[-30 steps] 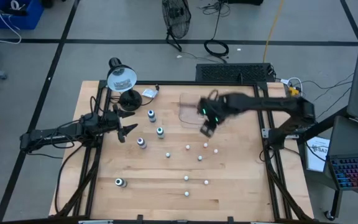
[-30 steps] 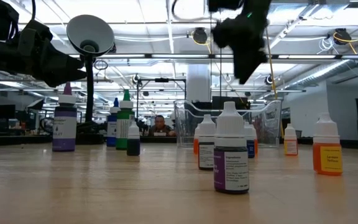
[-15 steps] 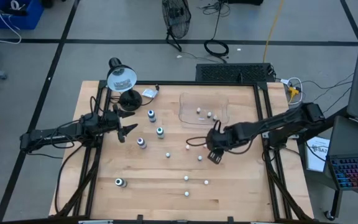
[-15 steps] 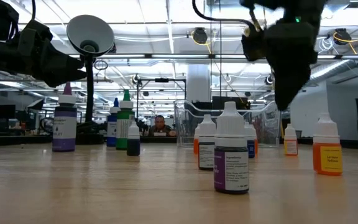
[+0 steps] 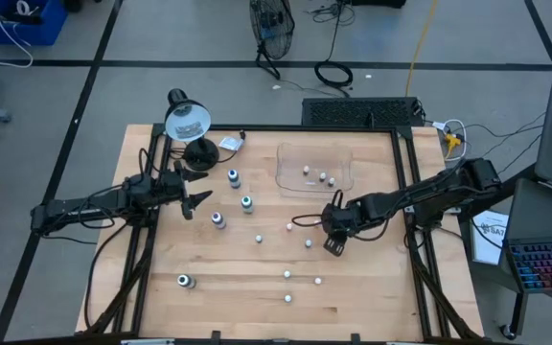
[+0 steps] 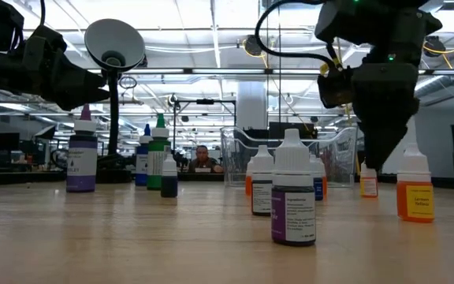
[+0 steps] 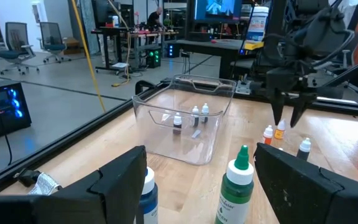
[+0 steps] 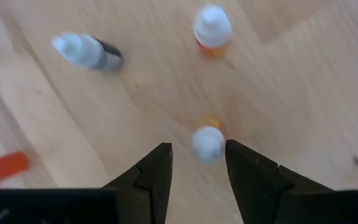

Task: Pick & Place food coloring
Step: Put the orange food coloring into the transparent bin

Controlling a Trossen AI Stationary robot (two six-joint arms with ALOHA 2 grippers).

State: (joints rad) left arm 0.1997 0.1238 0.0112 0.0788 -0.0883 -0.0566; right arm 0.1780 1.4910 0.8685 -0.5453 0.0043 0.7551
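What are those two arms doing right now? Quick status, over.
Right gripper open, poised over small orange bottle. Left gripper open, idle at table's left. Three bottles in clear tray. Nothing in the way.

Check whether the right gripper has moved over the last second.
Yes. The right gripper left the clear tray and now hangs, jaws open, over a small bottle.
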